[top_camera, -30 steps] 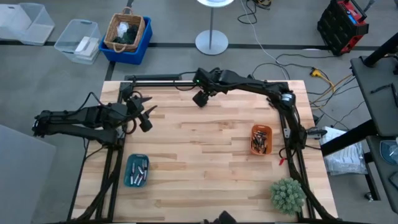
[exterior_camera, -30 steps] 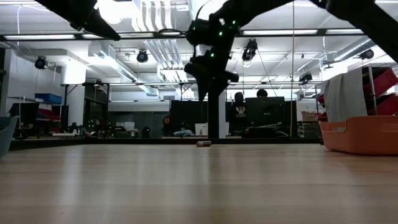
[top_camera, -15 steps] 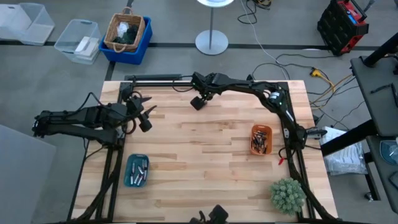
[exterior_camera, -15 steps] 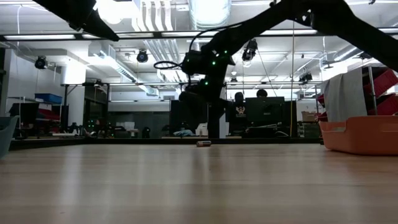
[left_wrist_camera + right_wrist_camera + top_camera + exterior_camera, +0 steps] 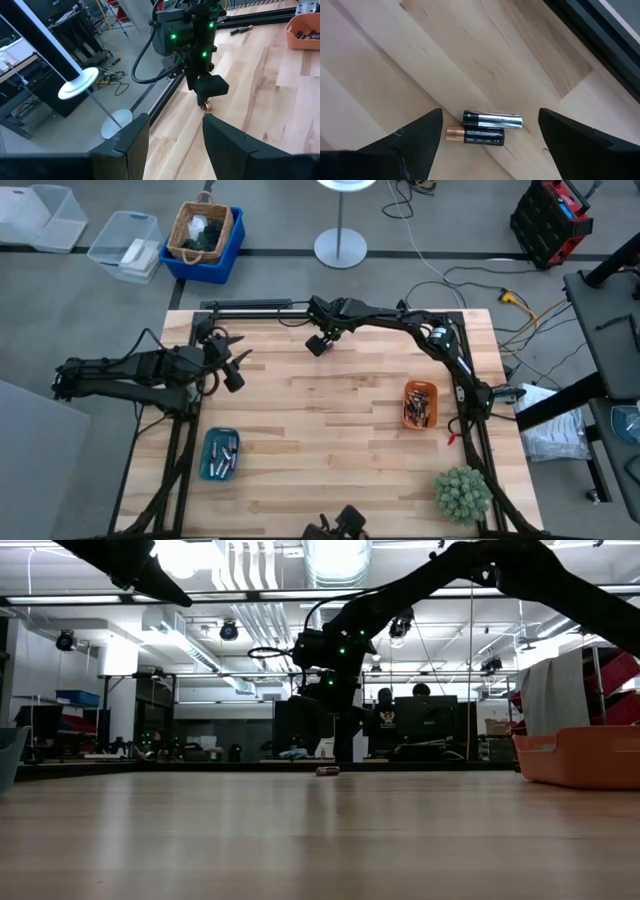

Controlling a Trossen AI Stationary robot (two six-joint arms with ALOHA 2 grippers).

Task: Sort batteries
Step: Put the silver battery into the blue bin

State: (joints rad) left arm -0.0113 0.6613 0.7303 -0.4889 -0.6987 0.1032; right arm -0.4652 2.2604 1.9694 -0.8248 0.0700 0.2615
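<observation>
Two batteries lie side by side on the wood near the table's far edge: a silvery one (image 5: 493,120) and a black-and-copper one (image 5: 475,136). They show as a small speck in the low view (image 5: 327,771). My right gripper (image 5: 490,150) hovers open just above them (image 5: 317,346), one finger on each side, touching neither. My left gripper (image 5: 237,366) waits open at the table's left, above the wood, with nothing between its fingers (image 5: 172,145). More batteries lie in the teal tray (image 5: 220,454) and the orange tray (image 5: 420,404).
The teal tray sits near the front left, the orange tray at the right. A green plant-like ball (image 5: 462,492) rests at the front right corner. A black rail (image 5: 250,306) runs along the far edge, close behind the two batteries. Bare wood fills the middle.
My right gripper has come down toward the two batteries near the far edge, shifting slightly toward the table's left. The batteries and my left gripper have stayed put.
</observation>
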